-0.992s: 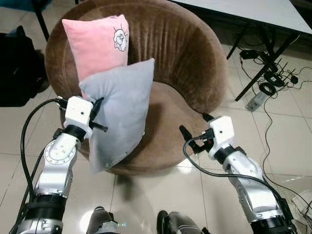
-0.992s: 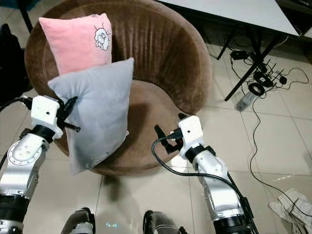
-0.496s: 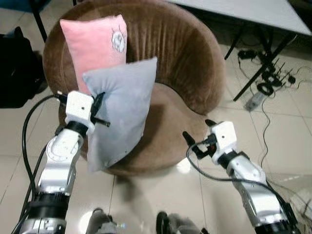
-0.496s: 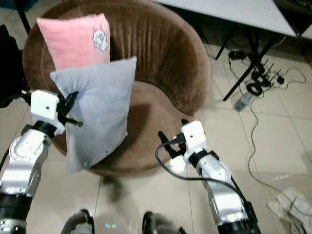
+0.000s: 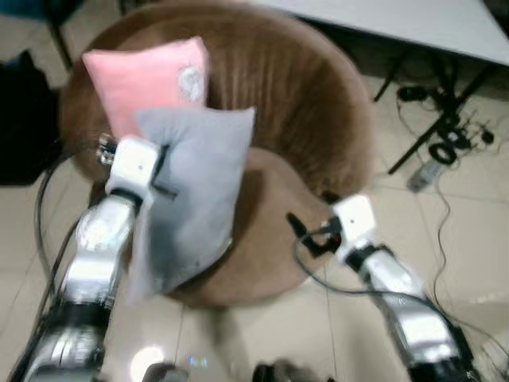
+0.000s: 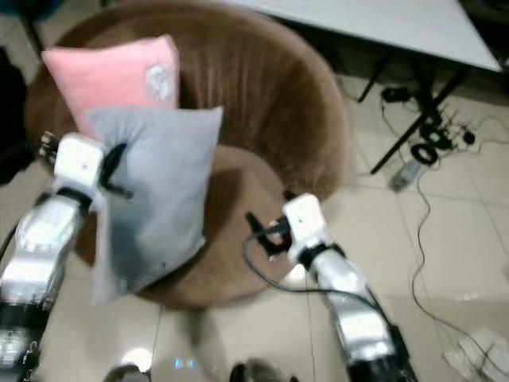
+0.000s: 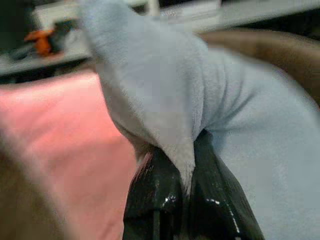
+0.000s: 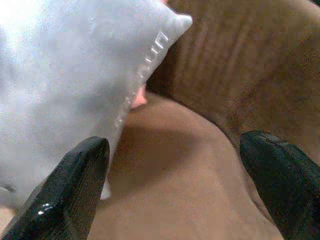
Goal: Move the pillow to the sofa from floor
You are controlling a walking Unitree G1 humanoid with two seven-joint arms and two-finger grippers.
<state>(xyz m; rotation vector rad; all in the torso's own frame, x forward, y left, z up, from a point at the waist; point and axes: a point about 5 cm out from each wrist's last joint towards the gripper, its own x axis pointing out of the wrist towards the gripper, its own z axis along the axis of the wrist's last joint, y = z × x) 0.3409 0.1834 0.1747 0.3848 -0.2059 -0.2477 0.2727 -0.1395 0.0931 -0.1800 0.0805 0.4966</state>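
Note:
A grey pillow (image 5: 195, 191) hangs over the left front of the round brown sofa chair (image 5: 302, 103), its lower corner drooping past the seat rim. My left gripper (image 5: 163, 171) is shut on the pillow's left edge; in the left wrist view the fingers (image 7: 165, 195) pinch a fold of grey fabric (image 7: 165, 100). A pink pillow (image 5: 151, 79) with a small white print leans against the chair's back. My right gripper (image 5: 306, 231) is open at the seat's front right edge, holding nothing; its fingers (image 8: 75, 185) frame the brown seat (image 8: 180, 170).
A white table (image 5: 413, 24) on black legs stands at the back right, with cables and adapters (image 5: 445, 135) on the tiled floor below it. A black bag (image 5: 24, 119) sits on the floor to the left of the chair.
The view has shifted and blurred as the camera moved. My left gripper has lifted the grey pillow slightly further over the seat. My right gripper has edged toward the seat.

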